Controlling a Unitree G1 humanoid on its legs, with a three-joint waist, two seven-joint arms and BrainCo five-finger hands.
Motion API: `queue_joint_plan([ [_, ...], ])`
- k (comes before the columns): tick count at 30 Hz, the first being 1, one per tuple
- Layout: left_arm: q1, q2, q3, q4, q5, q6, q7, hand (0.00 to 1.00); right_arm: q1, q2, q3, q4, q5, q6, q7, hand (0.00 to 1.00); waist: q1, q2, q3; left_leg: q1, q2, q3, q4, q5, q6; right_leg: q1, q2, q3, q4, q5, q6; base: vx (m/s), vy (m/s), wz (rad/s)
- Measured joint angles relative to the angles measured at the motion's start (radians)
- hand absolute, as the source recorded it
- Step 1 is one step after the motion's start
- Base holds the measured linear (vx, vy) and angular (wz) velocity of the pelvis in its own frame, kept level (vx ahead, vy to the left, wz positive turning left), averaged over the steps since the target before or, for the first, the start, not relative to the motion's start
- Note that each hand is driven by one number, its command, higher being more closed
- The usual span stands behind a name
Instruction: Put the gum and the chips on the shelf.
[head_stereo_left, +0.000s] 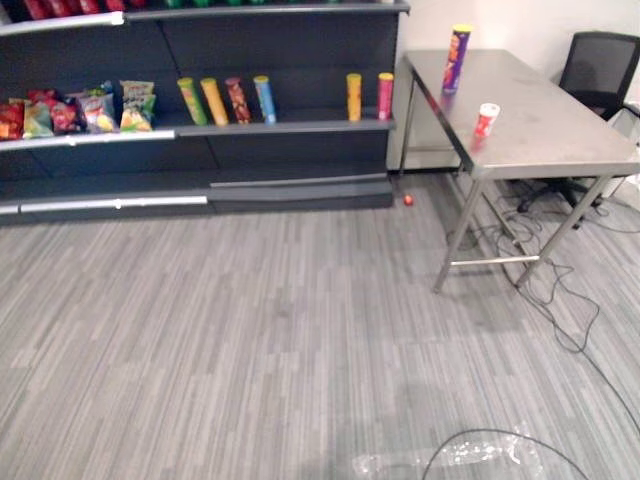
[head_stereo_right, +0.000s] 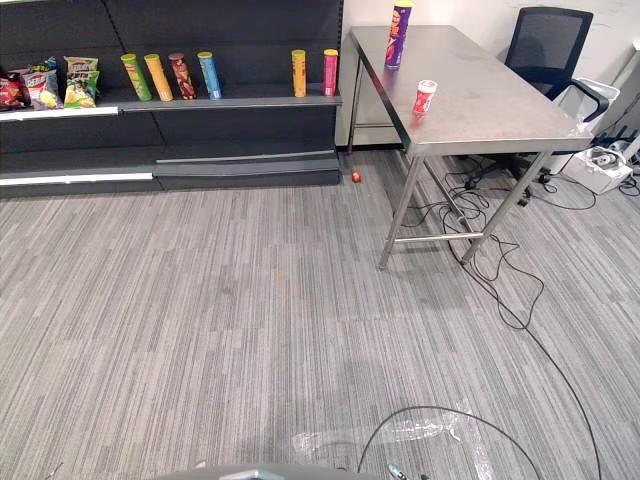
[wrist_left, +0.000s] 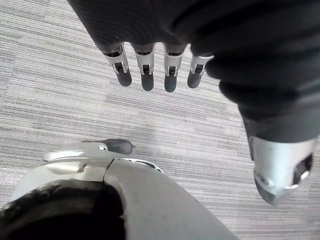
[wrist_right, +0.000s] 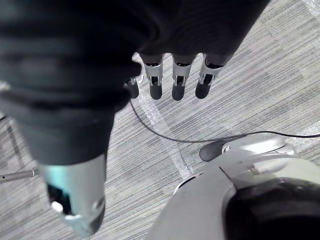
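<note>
A tall purple chips can (head_stereo_left: 456, 58) with a yellow lid stands at the far end of a steel table (head_stereo_left: 540, 135). Nearer on the same table stands a small red and white gum bottle (head_stereo_left: 485, 120). The dark shelf (head_stereo_left: 290, 128) runs along the wall to the table's left. My left hand (wrist_left: 150, 70) hangs over the grey carpet with its fingers straight and nothing in it. My right hand (wrist_right: 172, 80) also hangs over the carpet, fingers straight and empty.
On the shelf stand several coloured chips cans (head_stereo_left: 225, 100) and, further left, several snack bags (head_stereo_left: 90, 110). A small red ball (head_stereo_left: 408, 200) lies on the floor by the shelf's end. A black office chair (head_stereo_left: 598, 70) stands behind the table.
</note>
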Motion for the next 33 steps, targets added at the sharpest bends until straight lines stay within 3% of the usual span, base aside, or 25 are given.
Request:
queue_joint_plan([
  [4, -0.011, 0.001, -0.009, 0.000, -0.037, 0.000, 0.002, 0.00, -0.030, 0.001, 0.000, -0.009, 0.046, -0.002, 0.000, 0.00, -0.015, 0.012, 0.032, -0.011, 0.003, -0.004, 0.006, 0.010, -0.005, -0.046, -0.004, -0.006, 0.094, -0.031, -0.008, -0.05, -0.017, 0.01],
  [8, -0.038, 0.012, -0.010, -0.002, -0.079, -0.001, 0.008, 0.00, -0.049, 0.016, -0.005, -0.023, 0.078, -0.009, -0.012, 0.00, -0.018, -0.008, 0.075, -0.041, 0.003, -0.013, 0.007, 0.024, -0.015, -0.129, -0.016, -0.024, 0.214, -0.086, -0.025, -0.04, -0.036, 0.12],
  [9, -0.040, 0.017, -0.010, -0.003, -0.108, -0.003, 0.008, 0.00, -0.049, 0.017, -0.008, -0.023, 0.087, -0.010, -0.017, 0.00, -0.018, -0.019, 0.085, -0.057, 0.006, -0.017, 0.053, 0.005, -0.031, -0.129, -0.021, -0.027, 0.230, -0.099, -0.030, -0.03, -0.089, 0.22],
  [11, -0.047, 0.029, -0.015, -0.018, -0.155, -0.005, 0.004, 0.00, -0.047, 0.027, -0.009, -0.027, 0.103, -0.018, -0.019, 0.00, -0.017, -0.040, 0.116, -0.194, 0.036, -0.002, 0.402, -0.089, -0.046, -0.118, -0.033, -0.048, 0.277, -0.153, -0.050, -0.06, -0.136, 0.38],
  [12, -0.058, 0.032, -0.026, -0.030, -0.182, -0.005, 0.002, 0.00, -0.041, 0.026, -0.008, -0.027, 0.106, -0.019, -0.018, 0.00, -0.015, -0.042, 0.129, -0.261, 0.051, -0.006, 0.569, -0.087, -0.046, -0.098, -0.039, -0.060, 0.291, -0.161, -0.046, -0.04, -0.118, 0.32],
  [14, -0.056, 0.027, -0.032, -0.041, -0.221, -0.008, 0.002, 0.00, -0.033, 0.021, -0.010, -0.027, 0.108, -0.018, -0.021, 0.00, -0.012, -0.031, 0.145, -0.322, 0.077, -0.006, 0.724, -0.099, -0.052, -0.064, -0.038, -0.062, 0.312, -0.186, -0.060, 0.05, -0.021, 0.12],
  [16, -0.059, 0.022, -0.040, -0.041, -0.228, -0.010, 0.002, 0.00, -0.041, 0.016, -0.017, -0.026, 0.114, -0.017, -0.021, 0.00, -0.018, -0.018, 0.150, -0.358, 0.081, -0.008, 0.727, -0.134, -0.049, -0.057, -0.046, -0.055, 0.317, -0.199, -0.060, 0.09, 0.074, -0.02],
  [18, -0.062, 0.011, -0.040, -0.042, -0.226, -0.020, -0.001, 0.00, -0.056, 0.016, -0.032, -0.025, 0.114, -0.016, -0.021, 0.00, -0.016, -0.010, 0.156, -0.402, 0.078, -0.008, 0.630, -0.134, -0.042, -0.060, -0.066, -0.031, 0.312, -0.205, -0.050, 0.15, 0.158, -0.23],
  [20, -0.061, 0.007, -0.040, -0.042, -0.221, -0.026, 0.000, 0.00, -0.071, 0.016, -0.039, -0.027, 0.114, -0.016, -0.021, 0.00, -0.016, -0.002, 0.159, -0.412, 0.080, -0.013, 0.452, -0.075, -0.047, -0.053, -0.080, -0.012, 0.301, -0.214, -0.035, 0.22, 0.207, -0.30],
  [22, -0.060, -0.007, -0.036, -0.042, -0.218, -0.027, 0.001, 0.00, -0.073, 0.008, -0.037, -0.043, 0.113, -0.017, -0.023, 0.00, -0.014, 0.025, 0.162, -0.413, 0.105, -0.042, 0.239, 0.014, -0.063, -0.035, -0.084, 0.025, 0.287, -0.237, 0.002, 0.32, 0.325, -0.47],
  [23, -0.060, -0.010, -0.029, -0.042, -0.216, -0.027, 0.001, 0.00, -0.072, 0.006, -0.036, -0.046, 0.114, -0.018, -0.025, 0.00, -0.014, 0.030, 0.161, -0.422, 0.115, -0.036, 0.236, 0.047, -0.067, -0.028, -0.085, 0.037, 0.282, -0.244, 0.013, 0.39, 0.394, -0.54],
  [24, -0.056, -0.011, -0.013, -0.042, -0.214, -0.027, -0.001, 0.00, -0.072, 0.006, -0.029, -0.046, 0.113, -0.017, -0.028, 0.00, -0.012, 0.029, 0.157, -0.425, 0.107, -0.019, 0.273, 0.116, -0.048, -0.012, -0.103, 0.066, 0.259, -0.254, 0.027, 0.44, 0.394, -0.58],
  [25, -0.054, -0.008, 0.006, -0.042, -0.214, -0.029, -0.001, 0.00, -0.078, 0.008, -0.029, -0.045, 0.113, -0.017, -0.027, 0.00, -0.005, 0.017, 0.152, -0.431, 0.093, 0.008, 0.319, 0.085, -0.010, 0.000, -0.129, 0.091, 0.228, -0.259, 0.024, 0.45, 0.365, -0.75],
  [26, -0.058, -0.005, 0.023, -0.043, -0.214, -0.035, 0.002, 0.00, -0.083, 0.016, -0.032, -0.044, 0.113, -0.018, -0.025, 0.00, 0.006, 0.001, 0.136, -0.465, 0.081, 0.041, 0.384, 0.017, 0.005, -0.004, -0.143, 0.130, 0.208, -0.241, 0.005, 0.47, 0.298, -0.57],
  [27, -0.063, -0.003, 0.023, -0.044, -0.214, -0.038, 0.002, 0.00, -0.083, 0.020, -0.032, -0.045, 0.113, -0.019, -0.024, 0.00, 0.006, -0.003, 0.133, -0.477, 0.073, 0.052, 0.406, -0.005, 0.019, -0.006, -0.151, 0.142, 0.210, -0.218, 0.008, 0.46, 0.276, -0.34],
  [28, -0.070, 0.002, 0.021, -0.044, -0.214, -0.039, 0.003, 0.00, -0.087, 0.023, -0.035, -0.046, 0.113, -0.019, -0.023, 0.00, 0.005, -0.011, 0.128, -0.480, 0.047, 0.066, 0.427, -0.033, 0.035, -0.009, -0.182, 0.147, 0.210, -0.185, 0.034, 0.53, 0.335, -0.07],
  [31, -0.064, 0.005, 0.012, -0.029, -0.212, -0.039, 0.009, 0.00, -0.081, 0.026, -0.040, -0.043, 0.111, -0.015, -0.021, 0.00, 0.012, -0.018, 0.071, -0.451, -0.002, 0.110, 0.398, -0.056, 0.083, -0.045, -0.231, 0.188, 0.237, -0.097, 0.053, 0.41, 0.258, -0.17],
  [33, -0.057, 0.007, -0.005, -0.027, -0.205, -0.038, 0.008, 0.00, -0.081, 0.028, -0.043, -0.055, 0.104, -0.017, -0.017, 0.00, 0.014, -0.013, 0.061, -0.378, -0.022, 0.118, 0.347, -0.061, 0.092, -0.090, -0.237, 0.218, 0.378, -0.029, 0.054, 0.41, 0.237, -0.29],
])
